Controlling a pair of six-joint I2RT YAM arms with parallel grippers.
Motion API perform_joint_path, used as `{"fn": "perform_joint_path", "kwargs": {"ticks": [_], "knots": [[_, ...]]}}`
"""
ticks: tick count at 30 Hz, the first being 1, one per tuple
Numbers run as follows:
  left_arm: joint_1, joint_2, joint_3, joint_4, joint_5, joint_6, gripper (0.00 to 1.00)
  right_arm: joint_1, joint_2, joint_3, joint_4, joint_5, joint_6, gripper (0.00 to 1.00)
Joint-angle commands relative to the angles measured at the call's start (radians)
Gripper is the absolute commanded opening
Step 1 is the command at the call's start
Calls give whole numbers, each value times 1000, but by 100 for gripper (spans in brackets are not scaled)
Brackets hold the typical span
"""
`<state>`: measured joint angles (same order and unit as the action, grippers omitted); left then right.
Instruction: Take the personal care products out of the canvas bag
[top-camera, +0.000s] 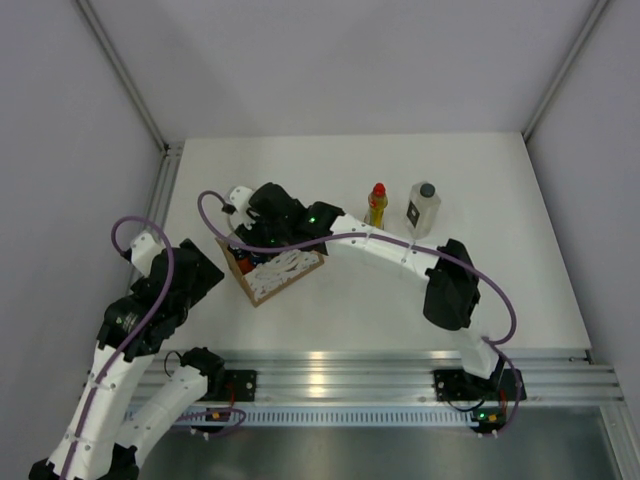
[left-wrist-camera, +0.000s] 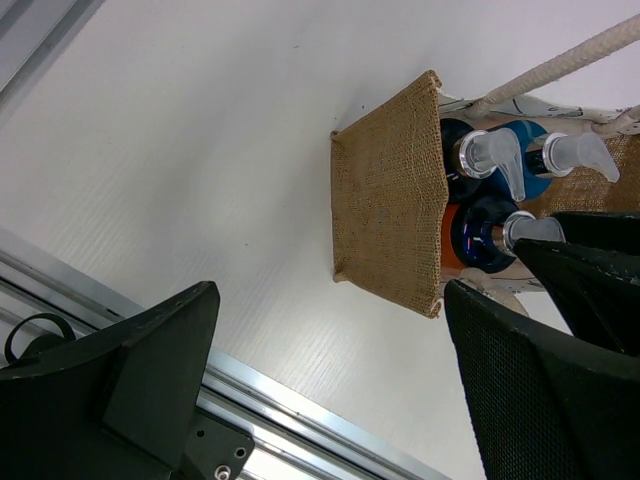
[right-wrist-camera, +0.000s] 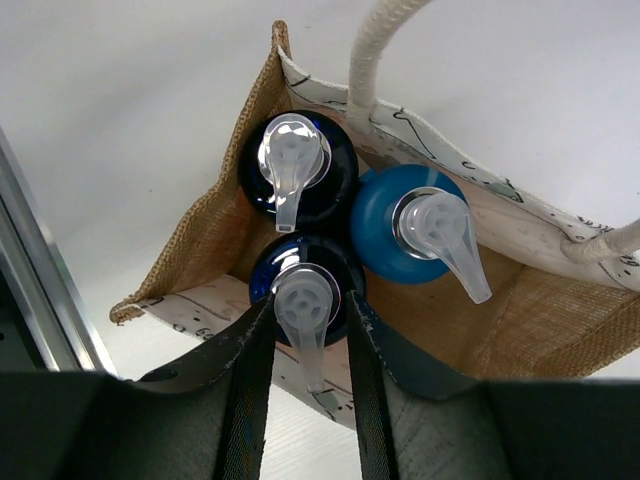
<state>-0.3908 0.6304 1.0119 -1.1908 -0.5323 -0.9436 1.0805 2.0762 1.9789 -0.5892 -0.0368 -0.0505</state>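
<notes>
Inside bag (right-wrist-camera: 205, 235), right fingers (right-wrist-camera: 252, 390) flanking bottle (right-wrist-camera: 305, 300)

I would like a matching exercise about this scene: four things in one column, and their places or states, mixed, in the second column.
1. yellow bottle
2. blue bottle
3. left claw
4. right claw

A. open, holding nothing
B. fingers on both sides of a dark pump bottle
C. inside the canvas bag, not gripped
D. standing on the table, outside the bag

Pairs: 1-D, 2-C, 3-A, 4-B.
</notes>
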Motion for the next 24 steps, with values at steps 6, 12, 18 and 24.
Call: {"fn": "perform_joint_path", "kwargs": {"ticks": [6, 12, 18, 24], "knots": [[0, -8, 17, -16, -6, -3, 98, 7, 31, 58, -9, -2, -17, 32], [0, -8, 13, -18, 5, 0, 98, 7, 47, 81, -9, -6, -22, 32], [0, -11, 14, -18, 6, 5, 98, 7, 45, 78, -9, -3, -22, 15], [1, -12, 13, -16, 6, 3, 98, 6, 24, 63, -9, -3, -20, 16]]}}
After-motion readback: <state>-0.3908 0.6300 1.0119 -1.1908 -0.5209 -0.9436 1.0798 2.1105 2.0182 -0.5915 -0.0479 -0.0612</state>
